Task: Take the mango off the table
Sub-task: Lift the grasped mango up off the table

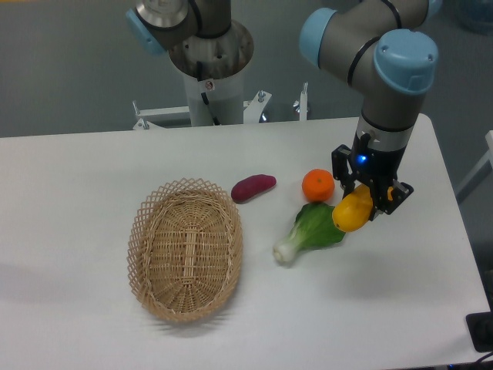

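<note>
- Mango, smooth oval yellow fruit with an orange tinge (352, 213): held clear of the large flat white table (85, 169), toward its right side, hanging partly over the right edge of the green leafy vegetable.
- Black two-finger gripper (368, 202): closed on the upper end of the mango, a finger on either side; most of the fruit hangs below and to the left of the fingers.
- Round orange fruit (317, 185): on the table just left of the gripper, near the mango but apart from it.
- Green leafy vegetable with a pale stalk (310, 232): lying on the table below and left of the mango, stalk end pointing left and near.
- Purple oblong sweet potato (253, 187): on the table left of the round orange fruit, well apart from the mango.
- Oval woven wicker basket (186, 249): on the left-centre of the table, nothing visible inside.
- Status, as judged: the pick looks done, the fruit being off the surface.
- Risk, as judged: the grip sits near one end of a smooth fruit, so the hanging weight could swing or slide it out between the fingers; a drop would land it on the vegetable or roll it toward the right table edge.
</note>
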Robot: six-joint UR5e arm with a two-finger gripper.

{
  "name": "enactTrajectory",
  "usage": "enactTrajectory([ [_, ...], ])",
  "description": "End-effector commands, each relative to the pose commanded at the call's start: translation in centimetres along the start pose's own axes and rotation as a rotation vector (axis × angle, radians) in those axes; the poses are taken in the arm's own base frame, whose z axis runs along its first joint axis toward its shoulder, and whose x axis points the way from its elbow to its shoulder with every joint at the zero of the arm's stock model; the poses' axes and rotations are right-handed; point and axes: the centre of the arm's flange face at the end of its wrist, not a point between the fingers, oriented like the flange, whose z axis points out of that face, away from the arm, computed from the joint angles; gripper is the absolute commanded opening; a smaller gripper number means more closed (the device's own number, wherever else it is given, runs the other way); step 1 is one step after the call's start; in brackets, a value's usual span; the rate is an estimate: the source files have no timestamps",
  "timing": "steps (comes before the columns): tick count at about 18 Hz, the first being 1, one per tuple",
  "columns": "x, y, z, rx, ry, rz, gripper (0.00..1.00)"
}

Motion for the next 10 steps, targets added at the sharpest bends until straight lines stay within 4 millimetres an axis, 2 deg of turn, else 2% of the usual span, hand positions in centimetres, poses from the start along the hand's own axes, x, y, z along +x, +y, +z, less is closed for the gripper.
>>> enactTrajectory([
  [10,0.09,-0.08,-0.51,0.002,-0.009,0.0,0.5],
])
